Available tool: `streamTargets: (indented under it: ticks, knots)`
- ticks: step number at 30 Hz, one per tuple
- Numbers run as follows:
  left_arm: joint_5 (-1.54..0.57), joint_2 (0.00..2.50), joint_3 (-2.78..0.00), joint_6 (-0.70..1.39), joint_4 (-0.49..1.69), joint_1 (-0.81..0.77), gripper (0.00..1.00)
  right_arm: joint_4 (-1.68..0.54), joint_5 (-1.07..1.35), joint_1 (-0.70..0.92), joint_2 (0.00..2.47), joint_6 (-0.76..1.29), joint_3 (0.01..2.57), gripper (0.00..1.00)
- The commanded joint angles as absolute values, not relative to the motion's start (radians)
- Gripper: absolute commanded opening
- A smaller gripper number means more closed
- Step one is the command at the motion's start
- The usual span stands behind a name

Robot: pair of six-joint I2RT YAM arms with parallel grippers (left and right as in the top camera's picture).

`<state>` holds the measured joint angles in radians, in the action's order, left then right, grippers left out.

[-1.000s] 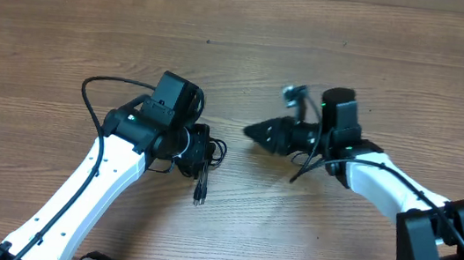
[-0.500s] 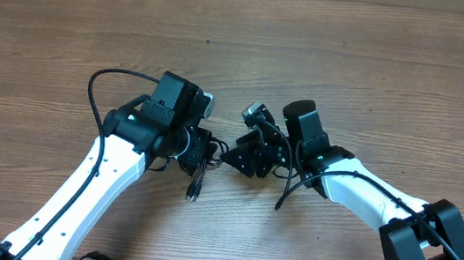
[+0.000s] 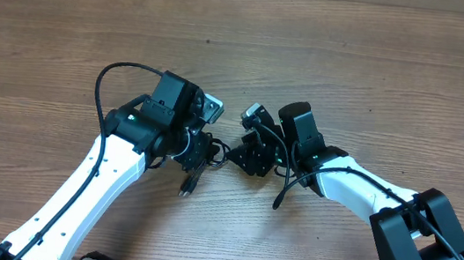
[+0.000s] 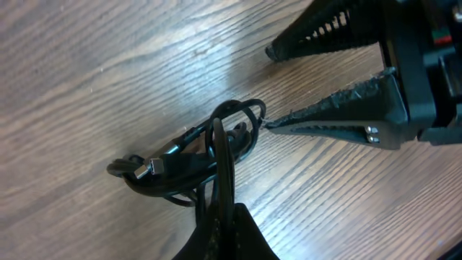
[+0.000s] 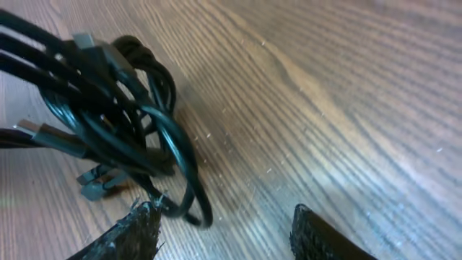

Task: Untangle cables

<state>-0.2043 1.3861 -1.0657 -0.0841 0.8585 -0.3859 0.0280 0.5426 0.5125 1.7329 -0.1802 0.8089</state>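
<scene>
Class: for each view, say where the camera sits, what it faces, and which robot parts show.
Overhead: above the table, facing down at a slant; left gripper, right gripper, cables.
Left wrist: behind own fingers, shut on the cables; right gripper open beyond.
Right wrist: behind own fingertips, apart, low, facing the cables.
Shared: every view shows the cables.

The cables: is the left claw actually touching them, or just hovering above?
Touching. The left wrist view shows the left gripper shut across the cables, pinching the bundle with no gap.
</scene>
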Motion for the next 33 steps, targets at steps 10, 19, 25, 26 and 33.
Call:
streamTargets:
  ticks: [10,19,25,26,33]
  knots:
    - [-0.305,1.386,-1.063,-0.157,0.762,-0.387,0.04,0.069,0.548,0.517,1.764,-0.192,0.824,0.04]
    - [-0.297,1.386,-1.063,-0.136,0.767,-0.387,0.04,0.07,0.548,0.517,1.764,-0.184,0.824,0.04]
    - [-0.033,1.386,-1.062,0.142,0.798,-0.387,0.05,0.074,0.623,0.515,1.764,-0.17,0.824,0.04]
    - [0.029,1.386,-1.062,0.21,0.811,-0.387,0.05,0.075,0.632,0.515,1.764,-0.157,0.824,0.04]
    - [0.248,1.386,-1.062,0.631,0.888,-0.387,0.04,0.081,0.652,0.515,1.763,-0.128,0.824,0.04]
